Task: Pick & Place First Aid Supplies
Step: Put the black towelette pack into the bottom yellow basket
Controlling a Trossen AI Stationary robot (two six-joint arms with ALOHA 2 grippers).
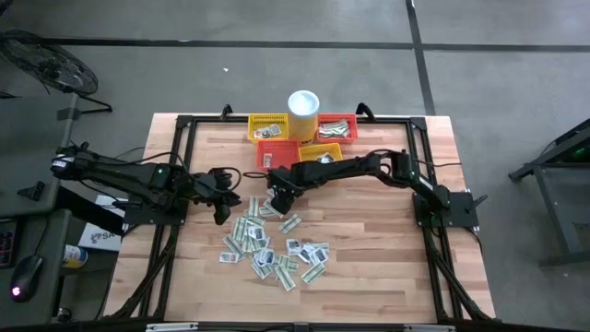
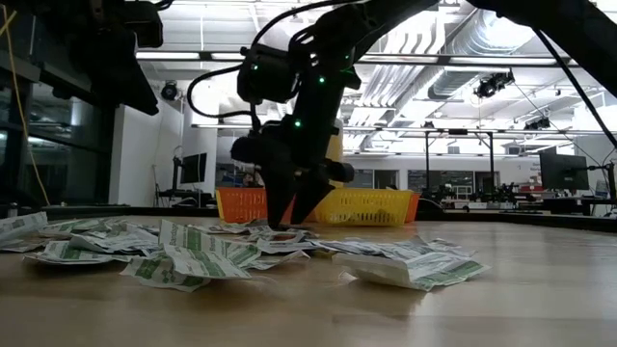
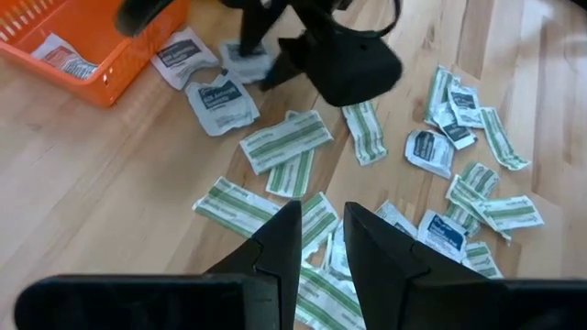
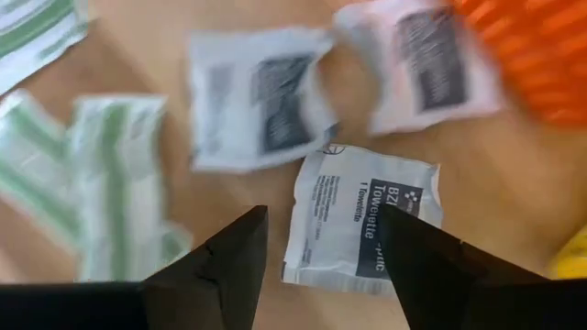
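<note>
On the wooden counter (image 1: 369,240), your sachets (image 1: 272,244) are lying scattered just in front of the orange basket (image 1: 277,152). Your right claw (image 4: 316,238) is hovering half open, empty, over a towelette sachet (image 4: 362,220) beside that basket; your left claw (image 3: 321,243) is waiting partly open, empty, nearby.

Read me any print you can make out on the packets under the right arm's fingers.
"BZK Towelette": only "BZ" and "Towelette" read clearly, on the white sachet lying between the right gripper's open fingers.
The two sachets beyond it: dark print, blurred, unreadable.
Green-striped packets: print too small to read.
</note>
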